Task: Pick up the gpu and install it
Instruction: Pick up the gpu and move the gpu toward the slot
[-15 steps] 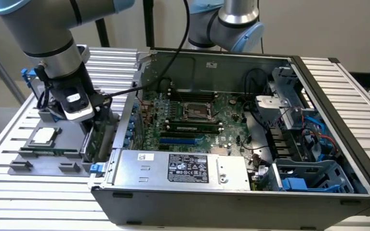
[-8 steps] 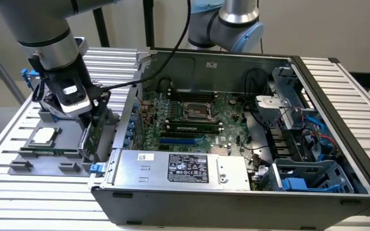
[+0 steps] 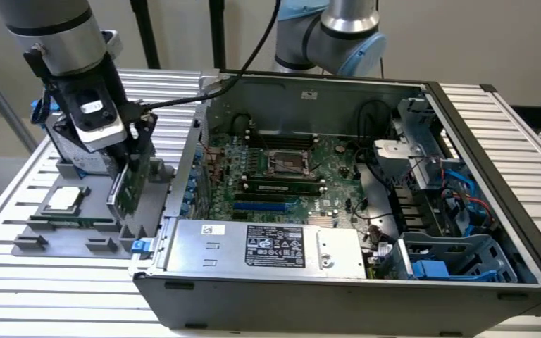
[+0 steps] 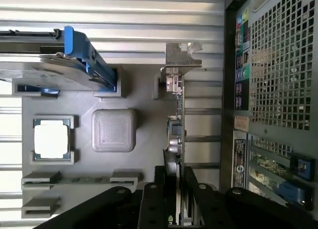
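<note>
Currently the tool (image 3: pixel 123 163) (image 4: pixel 177 178) is closed on the upper edge of the gpu (image 3: pixel 132 191) (image 4: pixel 177 127), one finger on each face. The card stands upright on edge over the grey parts tray (image 3: pixel 59 239) (image 4: pixel 146 92) on the worktop (image 3: pixel 54 296), just beside the open computer case (image 3: pixel 346 299) (image 4: pixel 278 65) on the exterior view's left. Its silver end bracket (image 4: pixel 183 57) shows in the wrist view, but whether its lower edge sits in the tray's slot I cannot tell.
</note>
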Tool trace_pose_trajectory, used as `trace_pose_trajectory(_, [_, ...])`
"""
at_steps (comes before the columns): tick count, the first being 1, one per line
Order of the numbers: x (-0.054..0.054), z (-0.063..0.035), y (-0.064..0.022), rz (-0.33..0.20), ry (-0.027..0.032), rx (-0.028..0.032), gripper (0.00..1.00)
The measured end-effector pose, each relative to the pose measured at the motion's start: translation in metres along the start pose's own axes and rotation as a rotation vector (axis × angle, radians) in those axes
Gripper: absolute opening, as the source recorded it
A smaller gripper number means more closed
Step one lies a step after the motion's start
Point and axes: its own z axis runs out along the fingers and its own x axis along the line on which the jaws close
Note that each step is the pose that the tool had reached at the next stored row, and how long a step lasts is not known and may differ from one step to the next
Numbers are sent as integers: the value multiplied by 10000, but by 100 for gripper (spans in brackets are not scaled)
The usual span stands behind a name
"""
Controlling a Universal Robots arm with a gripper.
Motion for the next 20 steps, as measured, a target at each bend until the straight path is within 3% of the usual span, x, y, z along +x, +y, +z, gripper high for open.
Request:
trace_pose_trajectory(11, [-79,-498,19,0,6,1,0])
trace_pose_trajectory(20, [-368,-891,32,1,31,2,0])
